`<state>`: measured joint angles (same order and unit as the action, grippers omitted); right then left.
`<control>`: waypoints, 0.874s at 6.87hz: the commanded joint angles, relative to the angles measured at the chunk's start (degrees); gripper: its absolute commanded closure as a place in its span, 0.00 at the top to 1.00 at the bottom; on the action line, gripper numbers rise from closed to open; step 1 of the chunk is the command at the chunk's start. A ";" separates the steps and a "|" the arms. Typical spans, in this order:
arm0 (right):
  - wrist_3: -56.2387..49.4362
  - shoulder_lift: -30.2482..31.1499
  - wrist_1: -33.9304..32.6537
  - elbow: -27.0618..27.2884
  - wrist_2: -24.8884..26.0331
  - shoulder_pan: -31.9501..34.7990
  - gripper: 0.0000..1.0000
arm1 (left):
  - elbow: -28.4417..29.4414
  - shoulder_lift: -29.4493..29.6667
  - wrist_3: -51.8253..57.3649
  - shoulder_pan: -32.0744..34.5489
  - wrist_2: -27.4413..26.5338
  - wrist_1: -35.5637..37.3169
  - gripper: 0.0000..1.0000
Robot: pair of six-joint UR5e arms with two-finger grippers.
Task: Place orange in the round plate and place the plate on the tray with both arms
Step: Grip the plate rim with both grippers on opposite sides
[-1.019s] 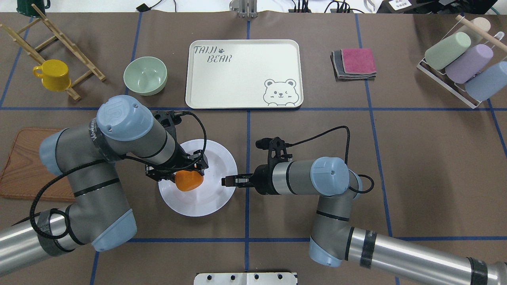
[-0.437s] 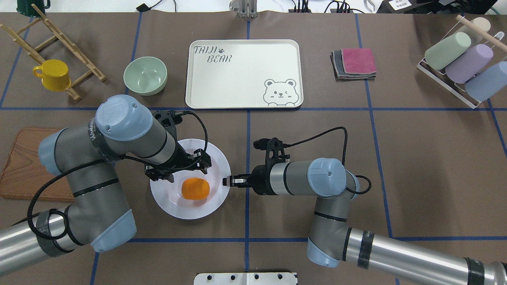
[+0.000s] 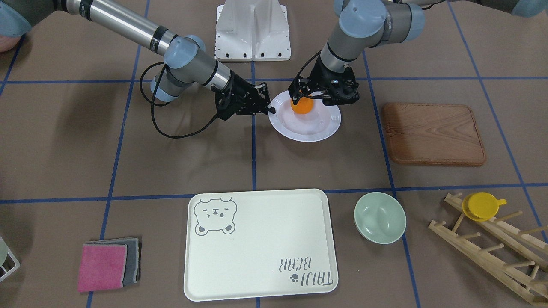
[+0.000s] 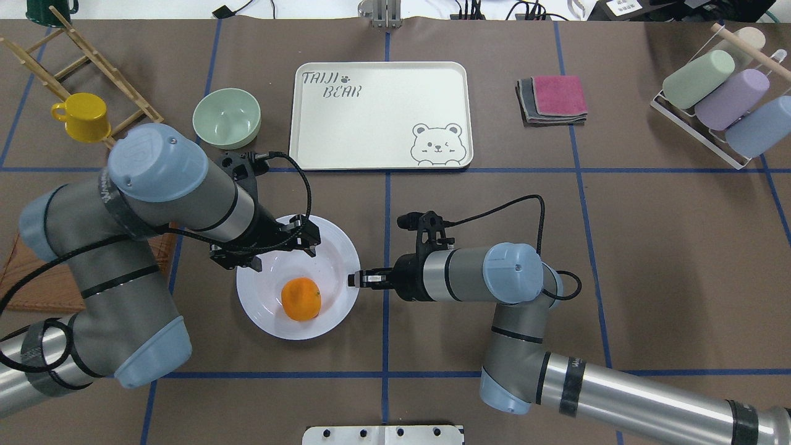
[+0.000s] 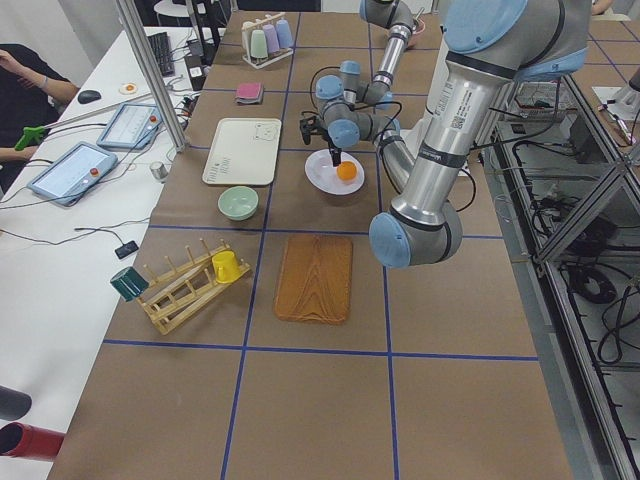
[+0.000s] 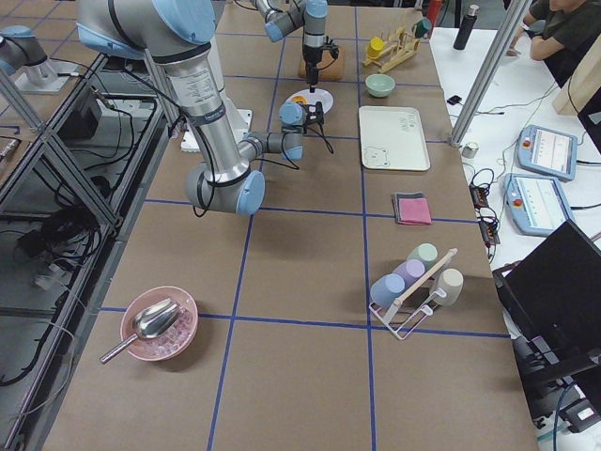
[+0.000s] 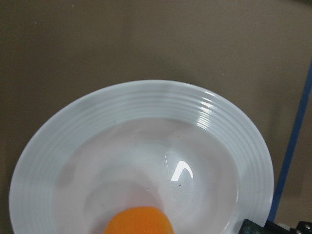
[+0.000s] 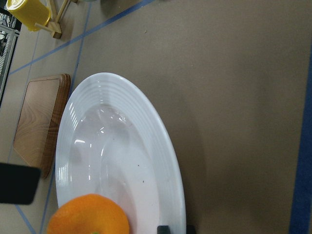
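The orange (image 4: 301, 298) lies loose in the near part of the white round plate (image 4: 337, 250), also seen as the orange (image 3: 302, 105) in the plate (image 3: 312, 128). My left gripper (image 4: 284, 259) hangs open over the plate's far left rim, above and apart from the fruit. My right gripper (image 4: 353, 279) reaches in slanting down from the right and is shut on the plate's right rim; the right wrist view shows that rim (image 8: 165, 165) running between its fingertips. Beyond the plate, at the table's far middle, lies the cream tray (image 4: 380, 114) with nothing on it.
A mint-green bowl (image 4: 227, 117) stands left of the tray. A wooden board (image 3: 432, 133) lies under my left arm's side. A yellow cup (image 4: 81, 116) hangs on a wooden rack at far left. Folded cloths (image 4: 553, 99) and a cup rack (image 4: 720, 99) sit at far right.
My left gripper let go of the orange, which now rests in the plate, and the left arm drew up. The plate shifted slightly left.
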<state>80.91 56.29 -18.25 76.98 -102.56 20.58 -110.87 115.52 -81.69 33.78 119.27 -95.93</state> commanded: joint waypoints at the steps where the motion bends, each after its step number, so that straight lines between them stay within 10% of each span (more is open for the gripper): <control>1: 5.00 0.49 -0.20 1.42 -3.41 1.99 0.06 | -9.76 -0.65 7.46 2.34 1.23 13.58 0.97; 6: 19.42 0.05 -1.62 1.42 -5.98 7.88 0.00 | -18.24 -8.00 21.87 7.95 1.23 21.57 0.97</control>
<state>96.20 56.74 -20.05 78.40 -108.36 26.71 -127.73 110.69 -65.04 39.66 120.47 -74.69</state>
